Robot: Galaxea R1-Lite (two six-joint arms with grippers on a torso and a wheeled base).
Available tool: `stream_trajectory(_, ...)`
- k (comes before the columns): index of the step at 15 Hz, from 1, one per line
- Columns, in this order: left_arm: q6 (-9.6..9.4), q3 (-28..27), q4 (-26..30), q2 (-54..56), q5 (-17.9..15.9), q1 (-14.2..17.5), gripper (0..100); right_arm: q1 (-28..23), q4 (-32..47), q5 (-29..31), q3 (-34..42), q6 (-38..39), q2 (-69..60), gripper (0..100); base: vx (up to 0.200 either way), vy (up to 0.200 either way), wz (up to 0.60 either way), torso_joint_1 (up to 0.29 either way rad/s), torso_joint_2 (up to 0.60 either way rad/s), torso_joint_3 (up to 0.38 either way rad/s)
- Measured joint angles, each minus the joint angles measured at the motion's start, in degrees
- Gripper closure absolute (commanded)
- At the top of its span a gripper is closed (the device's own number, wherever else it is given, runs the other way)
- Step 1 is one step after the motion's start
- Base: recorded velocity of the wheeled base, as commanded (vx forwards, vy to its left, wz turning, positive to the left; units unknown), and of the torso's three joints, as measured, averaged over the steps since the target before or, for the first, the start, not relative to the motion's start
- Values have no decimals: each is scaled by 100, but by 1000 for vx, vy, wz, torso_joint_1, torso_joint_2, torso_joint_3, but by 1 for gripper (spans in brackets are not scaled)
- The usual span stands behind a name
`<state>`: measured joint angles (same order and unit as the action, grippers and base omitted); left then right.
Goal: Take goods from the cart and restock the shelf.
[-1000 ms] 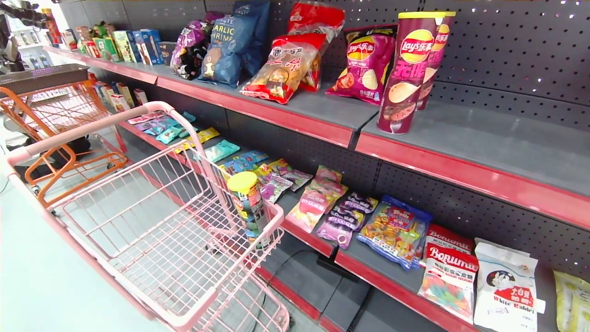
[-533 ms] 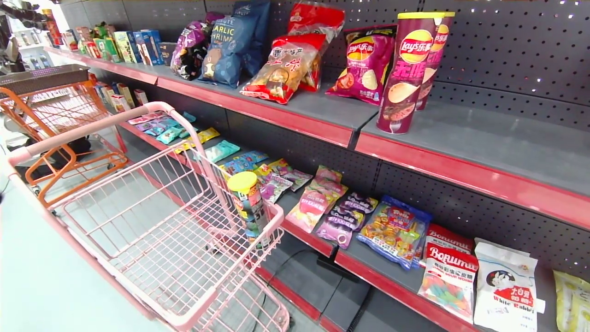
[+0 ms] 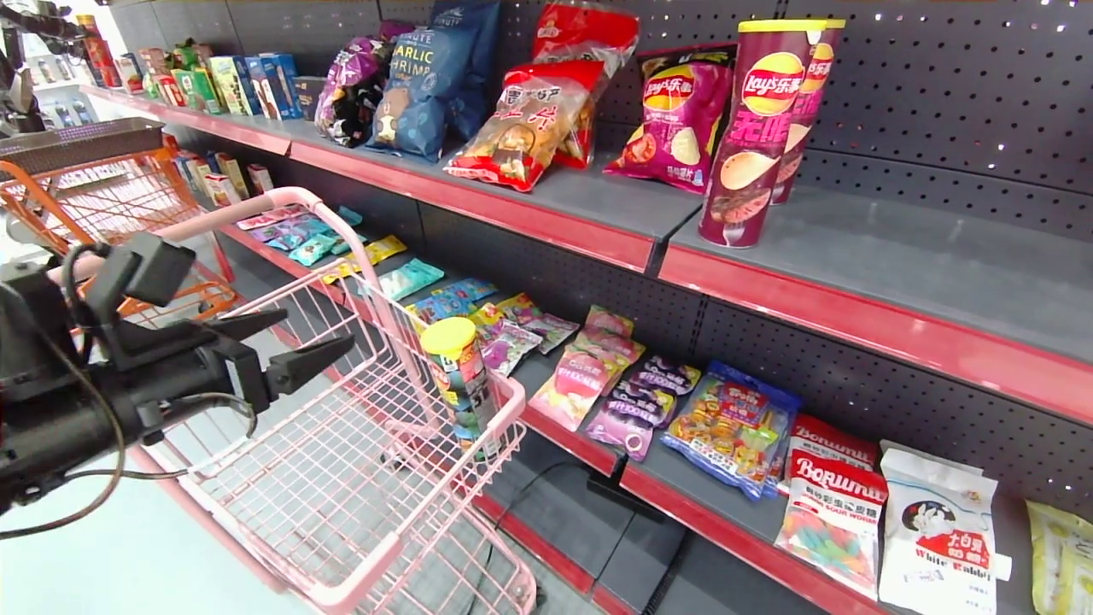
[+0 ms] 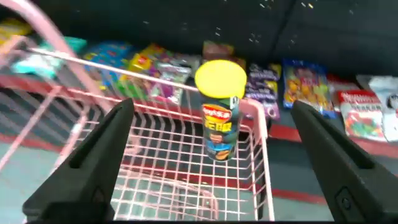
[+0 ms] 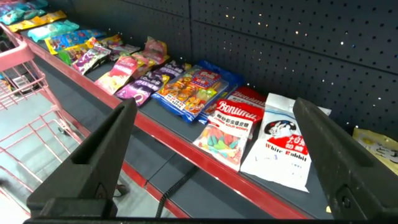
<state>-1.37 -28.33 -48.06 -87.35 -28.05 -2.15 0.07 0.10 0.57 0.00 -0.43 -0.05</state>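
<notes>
Head view: the left gripper (image 3: 318, 329) hangs over the pink cart (image 3: 256, 205), jaws spread wide and empty, pointed toward the yellow-lidded chip can (image 3: 461, 376) standing upright in the cart's far corner, on the shelf side. Tall purple cans (image 3: 760, 128) stand on the upper shelf (image 3: 854, 248).

Left wrist view: the can lines up between the open fingers but well ahead. It sits tight against the wire wall, so I'd worry a finger snags the mesh or tips it.

Right wrist view: the right gripper (image 5: 212, 106) is also wide open and holds nothing, above candy bags (image 5: 193, 84) on the lower shelf (image 5: 161, 134).
</notes>
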Motion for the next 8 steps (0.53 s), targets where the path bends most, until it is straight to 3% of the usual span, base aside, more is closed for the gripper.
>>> stream_trajectory(3,-52,-11,-688,-1036,-307,-160,0,0,0,0,0,-1,0,0,0,0,0,0,0,0)
stream_trajectory(8,-52,-449,-811,-2000,-301,-394,0,-5,0,-4,0,-4,0,0,0,0,0,0,0,0)
